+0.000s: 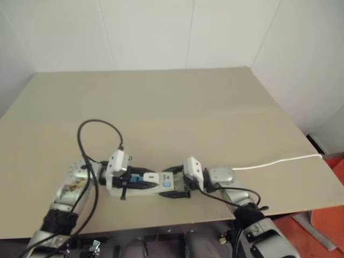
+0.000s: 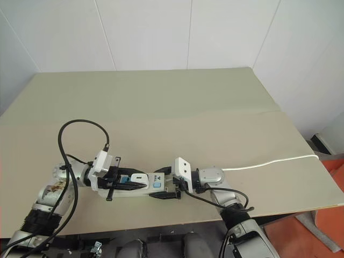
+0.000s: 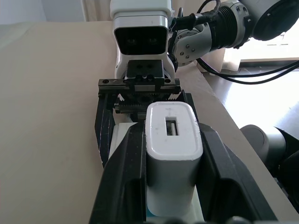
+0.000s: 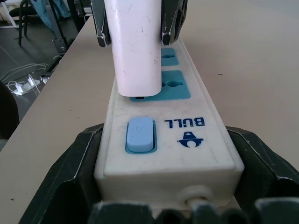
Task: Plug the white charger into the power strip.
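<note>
While the power strip lies close to the near edge of the counter, broad bare surface stretches beyond it toward the far wall and to both sides. Its thin white cord trails off toward the right edge. From the left, the left hand points level along the strip, clenched on the white charger, which stands upright in the socket face beside the blue switch. Opposite, the right hand clasps the strip's switch end between wide-set fingers.
</note>
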`<state>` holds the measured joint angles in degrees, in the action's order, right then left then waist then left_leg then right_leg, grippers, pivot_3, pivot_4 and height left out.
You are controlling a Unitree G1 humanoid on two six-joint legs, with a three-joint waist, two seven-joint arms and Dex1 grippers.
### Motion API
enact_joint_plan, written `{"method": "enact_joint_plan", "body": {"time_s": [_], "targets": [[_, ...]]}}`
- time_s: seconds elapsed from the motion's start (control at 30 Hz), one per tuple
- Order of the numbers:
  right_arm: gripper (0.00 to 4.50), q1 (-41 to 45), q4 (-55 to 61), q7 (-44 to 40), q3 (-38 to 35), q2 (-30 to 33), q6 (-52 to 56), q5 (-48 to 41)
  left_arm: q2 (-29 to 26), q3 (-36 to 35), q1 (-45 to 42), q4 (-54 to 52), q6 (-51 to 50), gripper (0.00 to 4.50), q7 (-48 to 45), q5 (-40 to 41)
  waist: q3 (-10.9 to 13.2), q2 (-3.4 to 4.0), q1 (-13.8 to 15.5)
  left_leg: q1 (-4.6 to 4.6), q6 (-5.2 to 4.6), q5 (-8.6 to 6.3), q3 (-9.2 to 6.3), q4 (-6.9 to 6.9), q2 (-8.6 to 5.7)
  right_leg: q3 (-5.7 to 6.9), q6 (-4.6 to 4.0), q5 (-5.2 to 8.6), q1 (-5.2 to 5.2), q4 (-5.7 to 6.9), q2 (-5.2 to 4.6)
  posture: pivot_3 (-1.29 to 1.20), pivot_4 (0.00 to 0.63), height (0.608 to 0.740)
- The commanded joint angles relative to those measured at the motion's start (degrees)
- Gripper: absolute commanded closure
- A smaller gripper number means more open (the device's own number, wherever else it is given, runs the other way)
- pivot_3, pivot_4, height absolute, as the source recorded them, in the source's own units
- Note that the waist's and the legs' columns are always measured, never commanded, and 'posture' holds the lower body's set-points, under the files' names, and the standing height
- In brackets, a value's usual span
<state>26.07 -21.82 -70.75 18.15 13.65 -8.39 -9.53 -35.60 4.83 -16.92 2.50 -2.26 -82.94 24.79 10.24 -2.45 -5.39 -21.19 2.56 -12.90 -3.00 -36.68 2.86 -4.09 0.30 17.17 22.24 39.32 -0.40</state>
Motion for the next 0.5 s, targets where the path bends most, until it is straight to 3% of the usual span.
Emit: {"method": "enact_joint_plan", "body": {"time_s": [0.03, 0.5], "targets": [[1.05, -0.6, -0.5, 0.0, 1.2, 0.2, 1.0, 1.0, -0.5, 0.3, 0.4, 1.2, 1.0, 3.48, -0.6, -0.8, 0.0, 0.00, 0.0, 0.00, 0.00, 0.00, 0.00, 0.00, 0.00, 0.00, 0.00, 0.00, 0.00, 0.00, 0.00, 0.00, 0.150, 0.740], [1.05, -0.4, -0.7, -0.1, 1.3, 0.4, 1.0, 0.9, -1.3, 1.3, 4.2, 8.3, 6.2, 3.48, 0.9, -3.8, -0.1, 0.16, -0.1, 0.08, 0.00, 0.00, 0.02, 0.12, 0.01, -0.04, 0.01, 0.01, -0.02, -0.03, 0.01, 0.00, 0.150, 0.740]]}}
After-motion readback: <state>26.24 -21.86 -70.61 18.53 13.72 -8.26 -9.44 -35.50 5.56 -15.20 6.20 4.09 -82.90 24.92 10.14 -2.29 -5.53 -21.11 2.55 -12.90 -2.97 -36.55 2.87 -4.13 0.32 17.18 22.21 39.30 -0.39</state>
